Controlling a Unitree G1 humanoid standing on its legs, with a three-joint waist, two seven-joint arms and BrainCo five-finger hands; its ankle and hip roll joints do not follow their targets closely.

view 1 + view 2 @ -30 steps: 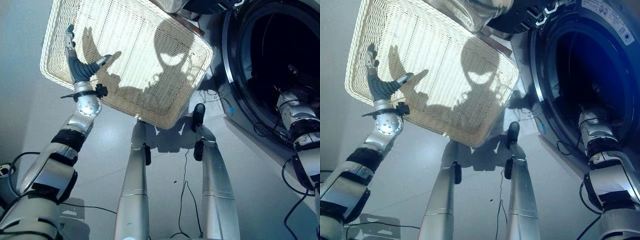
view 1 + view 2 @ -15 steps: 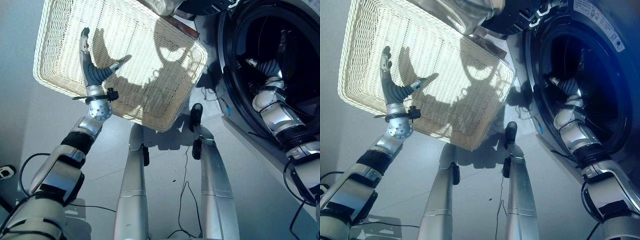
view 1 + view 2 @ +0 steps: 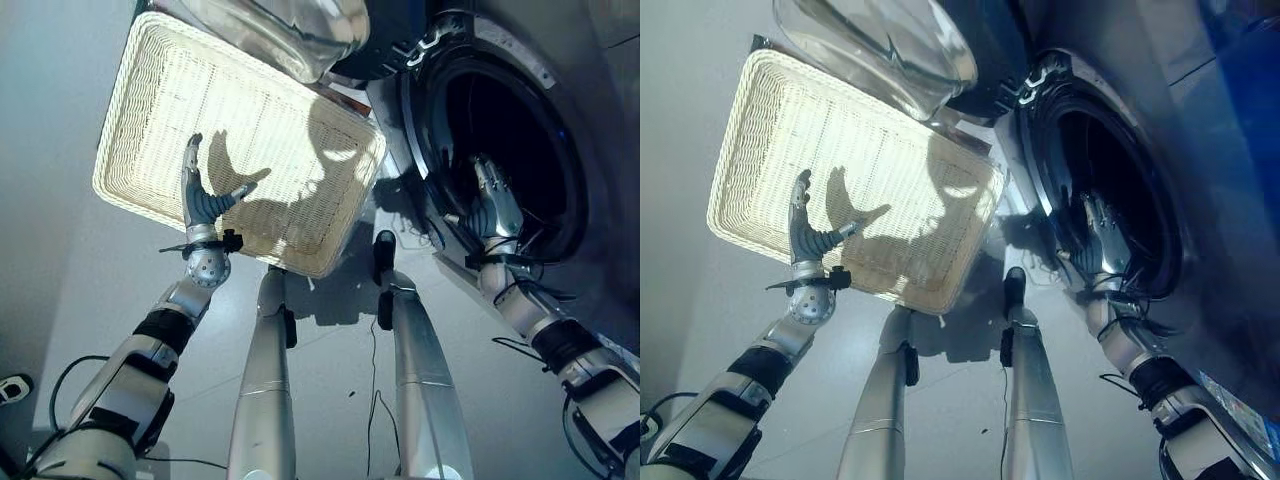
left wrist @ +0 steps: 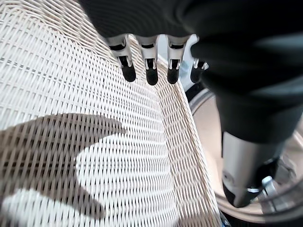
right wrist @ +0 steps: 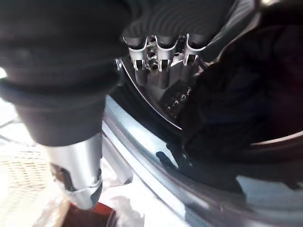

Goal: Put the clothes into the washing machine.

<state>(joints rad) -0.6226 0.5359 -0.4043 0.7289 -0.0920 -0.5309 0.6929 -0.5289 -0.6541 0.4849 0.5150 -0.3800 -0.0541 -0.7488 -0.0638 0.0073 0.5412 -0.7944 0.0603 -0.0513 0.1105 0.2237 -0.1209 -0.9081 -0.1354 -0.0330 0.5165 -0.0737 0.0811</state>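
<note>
In your left eye view, the left hand (image 3: pixel 203 198) hovered over the white wicker basket (image 3: pixel 160 95), fingers straight and spread, holding nothing. In your right eye view, the right hand (image 3: pixel 1098 240) stood at the washing machine (image 3: pixel 1040 130) opening, fingers relaxed and empty. Your right wrist view showed dark clothes (image 5: pixel 236 99) inside the drum.

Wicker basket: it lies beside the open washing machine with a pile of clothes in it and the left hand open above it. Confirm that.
Not quite. The wicker basket is empty, as the left eye view shows. The rest holds: the washing machine is open beside it, and the left hand is open above it.
</note>
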